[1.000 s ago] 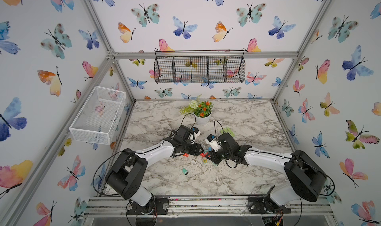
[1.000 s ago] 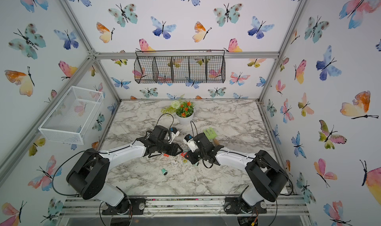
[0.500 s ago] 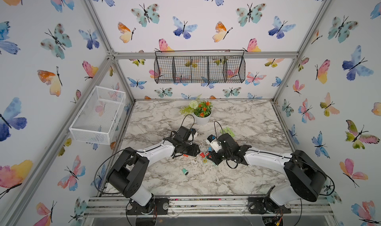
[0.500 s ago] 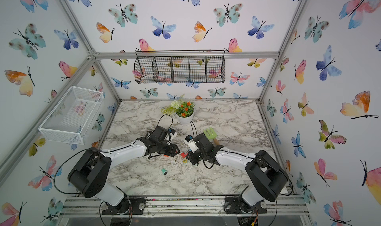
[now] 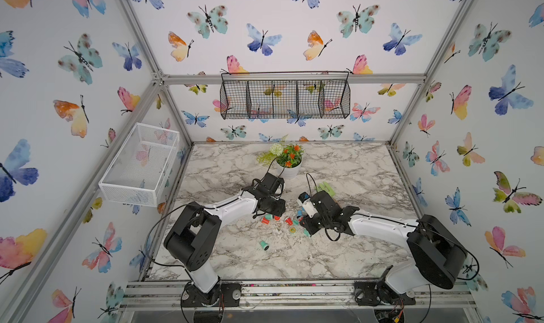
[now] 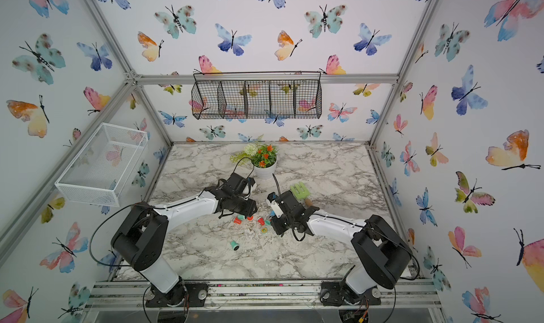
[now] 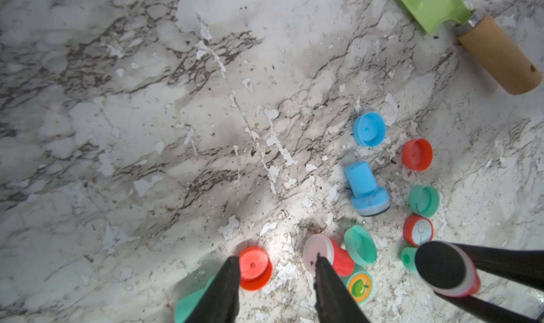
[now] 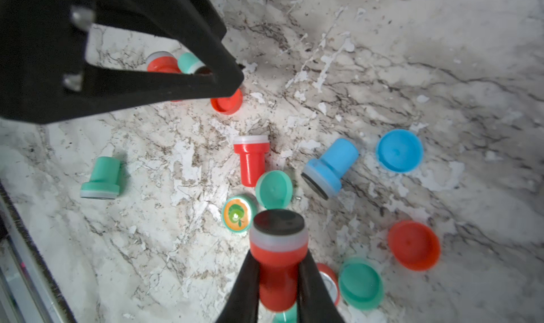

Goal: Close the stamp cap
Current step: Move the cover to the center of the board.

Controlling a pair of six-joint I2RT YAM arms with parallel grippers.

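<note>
My right gripper point(image 8: 279, 265) is shut on the stem of a red stamp point(image 8: 278, 248). The stamp has no cap and its dark pad faces away from the wrist. It hangs just above the table, seen in the left wrist view as the held stamp point(image 7: 444, 267). My left gripper point(image 7: 275, 262) is open, low over the table. A loose red cap point(image 7: 254, 267) lies between its fingers, against one fingertip point(image 7: 232, 265). The other fingertip point(image 7: 321, 265) stands by an uncapped red stamp point(image 7: 329, 255). In a top view the two grippers face each other over the pile point(image 5: 290, 221).
Scattered around are a blue stamp point(image 8: 329, 168), blue cap point(image 8: 399, 150), teal caps point(image 8: 273, 189), another red cap point(image 8: 413, 245), a teal stamp point(image 8: 101, 177) and an apple-sticker stamp point(image 8: 237, 214). A green garden tool point(image 7: 435, 6) and a flower pot point(image 5: 288, 168) lie beyond.
The left gripper's jaws have narrowed around the loose red cap. The right gripper has shifted a little with the red stamp.
</note>
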